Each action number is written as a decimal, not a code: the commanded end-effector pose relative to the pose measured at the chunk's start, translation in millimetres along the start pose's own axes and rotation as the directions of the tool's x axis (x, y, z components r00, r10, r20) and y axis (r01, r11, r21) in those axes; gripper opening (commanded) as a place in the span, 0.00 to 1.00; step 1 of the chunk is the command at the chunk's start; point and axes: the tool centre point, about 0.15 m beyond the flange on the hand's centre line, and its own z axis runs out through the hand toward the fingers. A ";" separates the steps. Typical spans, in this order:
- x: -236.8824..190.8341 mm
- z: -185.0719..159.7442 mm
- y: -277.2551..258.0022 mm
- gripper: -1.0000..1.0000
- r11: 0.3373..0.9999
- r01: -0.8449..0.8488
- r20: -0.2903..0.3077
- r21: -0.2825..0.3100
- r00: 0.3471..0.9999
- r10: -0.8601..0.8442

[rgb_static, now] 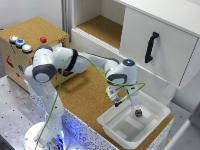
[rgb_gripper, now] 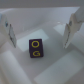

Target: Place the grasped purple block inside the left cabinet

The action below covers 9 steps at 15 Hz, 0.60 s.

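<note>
- One purple block [rgb_gripper: 35, 48] lies below my spread jaws, touching neither of my two fingers [rgb_gripper: 9, 33], on the floor of one white tray [rgb_static: 155, 111].
- It is a cube with no long axis; its yellow-marked face points up at my wrist.
- One left cabinet [rgb_static: 102, 27] stands well apart.

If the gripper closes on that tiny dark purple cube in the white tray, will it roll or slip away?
The tiny dark purple cube looks flat-sided, so it probably won't roll. It seems rigid and light, so an off-centre squeeze might skid it across the white tray. The gripper hangs open well above it.
</note>
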 end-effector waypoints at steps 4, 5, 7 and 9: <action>55.4 77.4 -4.0 1.00 0.995 -0.033 0.161 0.092 0.987 0.018; 56.1 83.1 -3.9 1.00 0.995 -0.038 0.166 0.092 0.986 0.022; 56.6 91.8 -4.1 1.00 0.996 -0.040 0.177 0.076 0.984 0.026; 54.7 98.9 -6.9 0.00 0.999 -0.029 0.174 0.042 0.984 0.021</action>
